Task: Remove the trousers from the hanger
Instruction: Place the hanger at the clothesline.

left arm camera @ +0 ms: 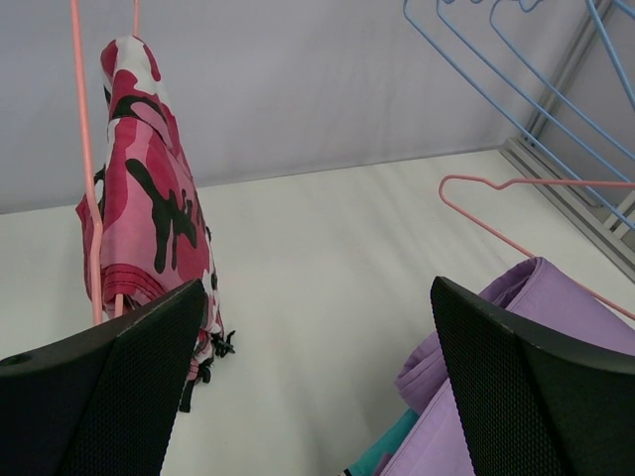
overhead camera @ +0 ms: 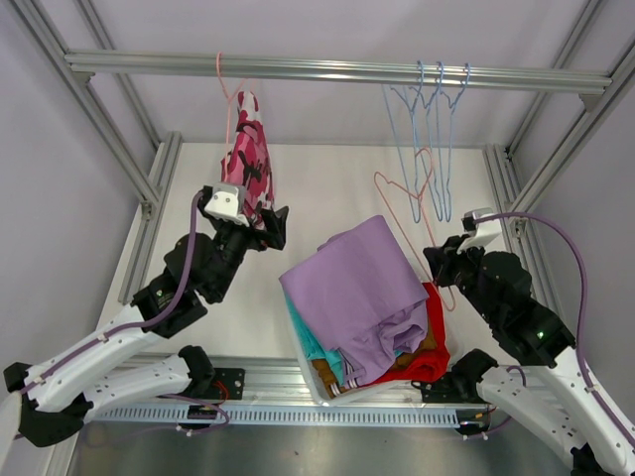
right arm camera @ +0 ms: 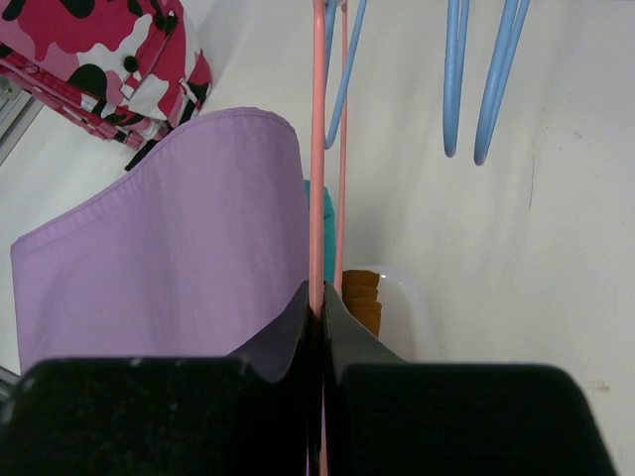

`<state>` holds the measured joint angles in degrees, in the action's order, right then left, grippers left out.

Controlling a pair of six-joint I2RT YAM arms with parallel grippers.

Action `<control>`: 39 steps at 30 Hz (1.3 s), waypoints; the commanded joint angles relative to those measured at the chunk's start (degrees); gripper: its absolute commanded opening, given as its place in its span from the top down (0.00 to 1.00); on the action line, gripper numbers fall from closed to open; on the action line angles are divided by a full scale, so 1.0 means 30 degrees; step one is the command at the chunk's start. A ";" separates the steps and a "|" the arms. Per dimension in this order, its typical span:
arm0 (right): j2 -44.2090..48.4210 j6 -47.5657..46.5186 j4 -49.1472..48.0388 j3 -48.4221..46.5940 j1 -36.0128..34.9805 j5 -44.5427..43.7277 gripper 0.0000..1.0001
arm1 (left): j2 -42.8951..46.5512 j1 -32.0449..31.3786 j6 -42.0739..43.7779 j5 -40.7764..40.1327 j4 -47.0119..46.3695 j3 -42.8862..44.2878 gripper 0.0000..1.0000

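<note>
The pink camouflage trousers (overhead camera: 248, 149) hang on a pink hanger (left arm camera: 84, 149) from the rail at the left. My left gripper (overhead camera: 263, 223) sits at their lower end, open, and its fingers (left arm camera: 109, 397) hold nothing; the trousers (left arm camera: 149, 208) hang just beyond the left one. My right gripper (right arm camera: 319, 297) is shut on the wire of a second pink hanger (right arm camera: 317, 149), which is bare and is held up above the bin's right side. Lilac trousers (overhead camera: 357, 288) lie on top of the bin, over red (overhead camera: 432, 337), teal (overhead camera: 308, 342) and mustard-brown (right arm camera: 362, 293) ones.
Blue hangers (overhead camera: 432, 139), all bare, hang from the metal rail (overhead camera: 327, 69) at the right. The white bin (right arm camera: 402, 307) stands at the near edge between the two arms. Frame posts stand at both sides of the table.
</note>
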<state>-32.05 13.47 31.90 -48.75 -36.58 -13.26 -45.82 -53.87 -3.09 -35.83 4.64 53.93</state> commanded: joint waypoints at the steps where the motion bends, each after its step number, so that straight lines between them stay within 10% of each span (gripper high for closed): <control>1: 0.0050 0.0137 -0.0701 -0.0156 -0.0054 -0.0007 1.00 | 0.0362 0.0202 -0.0024 -0.0302 -0.0405 0.0157 0.01; 39: -0.8914 -0.2557 -0.2430 -1.0525 -0.0581 -0.2670 1.00 | 0.0685 0.2457 -0.0551 0.0548 -0.0055 0.0304 0.01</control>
<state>-57.89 7.99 28.38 -76.79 -38.41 -18.85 -44.36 -47.42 -3.49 -35.46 5.19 53.91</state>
